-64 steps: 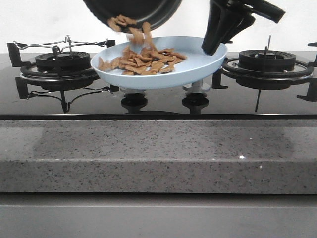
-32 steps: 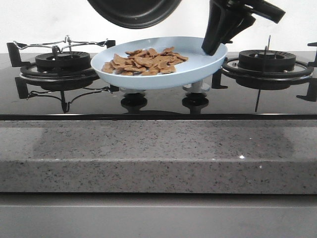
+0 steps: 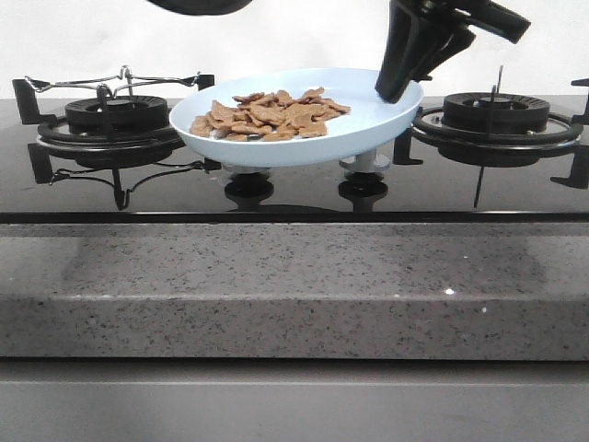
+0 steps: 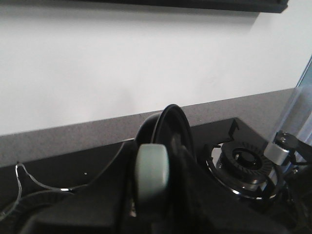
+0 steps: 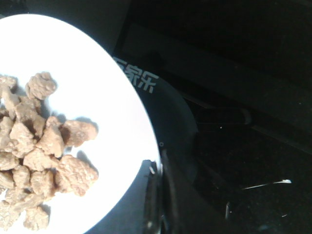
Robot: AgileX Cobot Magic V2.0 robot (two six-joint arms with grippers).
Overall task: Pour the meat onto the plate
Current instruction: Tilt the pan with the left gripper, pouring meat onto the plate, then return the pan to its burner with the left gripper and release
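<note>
The pale-blue plate (image 3: pixel 368 129) hangs tilted above the middle of the stove, and the meat (image 3: pixel 267 112) lies on it as a flat heap of light-brown pieces. My right gripper (image 3: pixel 398 87) is shut on the plate's right rim. The right wrist view shows the plate (image 5: pixel 97 78), the meat (image 5: pixel 44 156) and the right gripper (image 5: pixel 158 195) pinching the rim. Only a sliver of the black pan (image 3: pixel 198 5) shows at the top edge of the front view. In the left wrist view the pan (image 4: pixel 168 129) stands edge-on, with my left gripper (image 4: pixel 153 195) shut on its pale-green handle (image 4: pixel 152 170).
A gas burner with a wire pot stand (image 3: pixel 115 115) lies left of the plate and a second burner (image 3: pixel 497 110) right of it. Two stove knobs (image 3: pixel 248 184) (image 3: pixel 363 184) sit under the plate. The speckled granite counter edge (image 3: pixel 294 285) runs along the front.
The last pieces of meat dropped from the pan onto the plate. The pan then rose and moved left, almost out of the front view. The plate and right gripper stayed still.
</note>
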